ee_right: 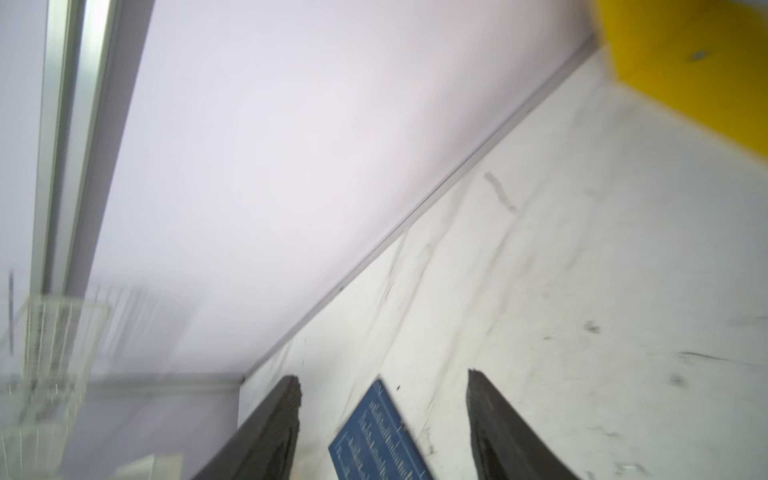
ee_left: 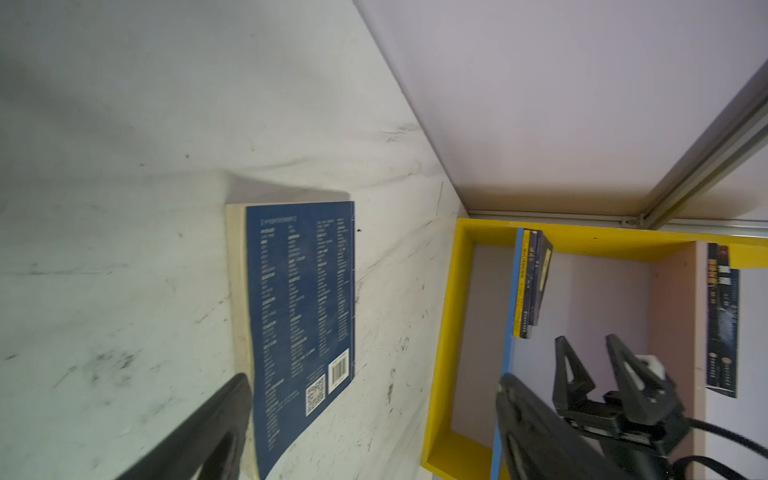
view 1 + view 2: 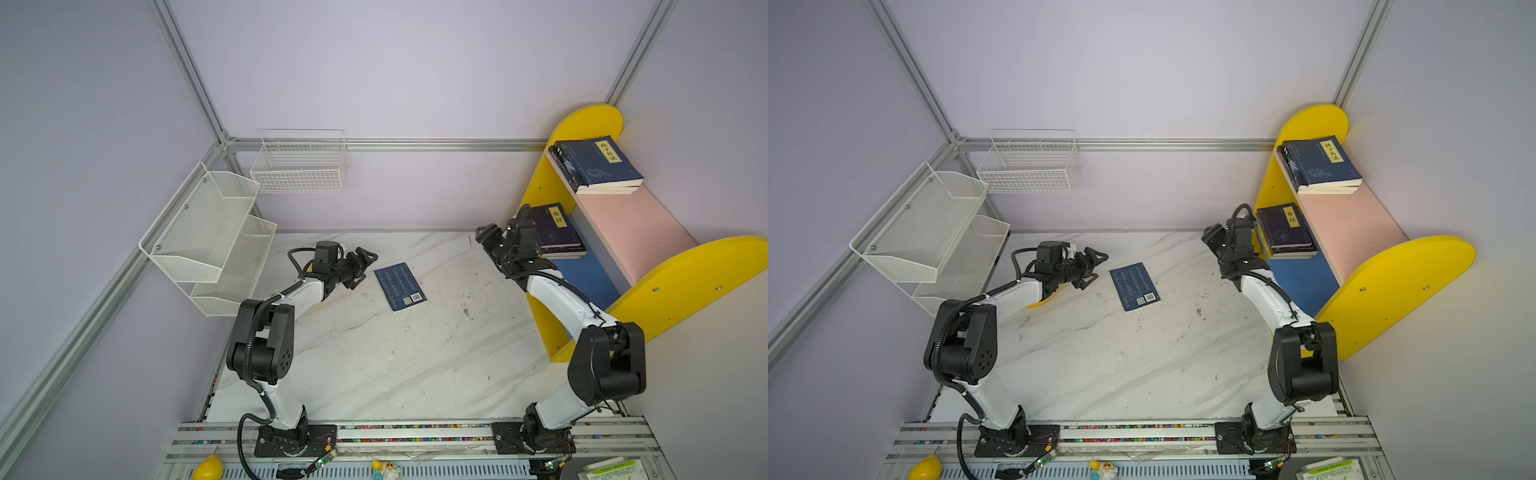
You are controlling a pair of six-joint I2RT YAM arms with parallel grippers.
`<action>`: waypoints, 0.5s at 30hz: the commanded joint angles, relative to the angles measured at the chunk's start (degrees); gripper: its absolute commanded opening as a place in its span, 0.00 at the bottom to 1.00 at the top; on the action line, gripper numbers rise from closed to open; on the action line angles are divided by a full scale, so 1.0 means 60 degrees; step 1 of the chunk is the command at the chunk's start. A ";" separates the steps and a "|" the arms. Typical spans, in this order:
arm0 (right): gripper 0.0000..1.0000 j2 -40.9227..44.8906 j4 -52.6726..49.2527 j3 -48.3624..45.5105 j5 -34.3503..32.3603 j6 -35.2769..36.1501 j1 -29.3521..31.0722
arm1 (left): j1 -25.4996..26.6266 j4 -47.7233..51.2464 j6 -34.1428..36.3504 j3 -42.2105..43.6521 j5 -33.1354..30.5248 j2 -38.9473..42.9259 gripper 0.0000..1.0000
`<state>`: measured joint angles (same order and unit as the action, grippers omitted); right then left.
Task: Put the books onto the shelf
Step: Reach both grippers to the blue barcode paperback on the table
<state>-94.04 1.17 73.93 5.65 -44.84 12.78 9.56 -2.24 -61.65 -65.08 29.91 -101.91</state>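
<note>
A navy book [image 3: 400, 286] [image 3: 1135, 286] lies flat on the marble table, back cover and barcode up. My left gripper [image 3: 365, 270] [image 2: 372, 380] hovers open just left of it, holding nothing. The shelf [image 3: 631, 224] [image 3: 1350, 224] stands at the right. A pile of books [image 3: 596, 164] lies on its pink upper board. Another pile [image 3: 557, 232] lies on the blue lower board. My right gripper [image 3: 484, 232] [image 1: 383, 377] is in front of the lower tier, open and empty, pointing toward the table book [image 1: 378, 440]. In the left wrist view the right gripper [image 2: 587, 338] shows its fingers apart.
A white mesh tiered rack [image 3: 208, 241] hangs on the left wall and a white wire basket [image 3: 299, 166] on the back wall. A yellow object [image 3: 208, 467] sits by the front rail. The shelf's near yellow side panel [image 3: 685, 286] stands behind the right arm.
</note>
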 commanded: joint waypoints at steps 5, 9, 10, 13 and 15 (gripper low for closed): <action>0.63 -0.3219 -0.0073 0.1411 0.0945 0.1877 0.1891 | 0.0061 0.0352 0.0797 0.0628 0.0014 0.0004 0.90; 0.59 -0.4695 -0.0370 0.2176 0.1360 0.2240 0.2490 | 0.0131 0.0187 0.0727 0.0479 0.0323 -0.0477 0.89; 0.59 -0.4908 -0.0508 0.2322 0.1311 0.2324 0.2622 | 0.0169 0.0190 0.0759 0.0435 0.0346 -0.0585 0.88; 0.59 -0.5231 -0.0539 0.2375 0.1365 0.2529 0.2843 | 0.0310 0.0169 0.0753 0.0302 0.0405 -0.0978 0.87; 0.60 -0.5279 -0.0603 0.2270 0.1291 0.2533 0.2866 | 0.0391 0.0159 0.0716 0.0197 0.0448 -0.1256 0.86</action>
<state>-126.02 0.16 86.96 12.95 -31.86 29.26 11.00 0.32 -58.83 -62.78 31.00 -108.14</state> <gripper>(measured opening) 0.602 0.859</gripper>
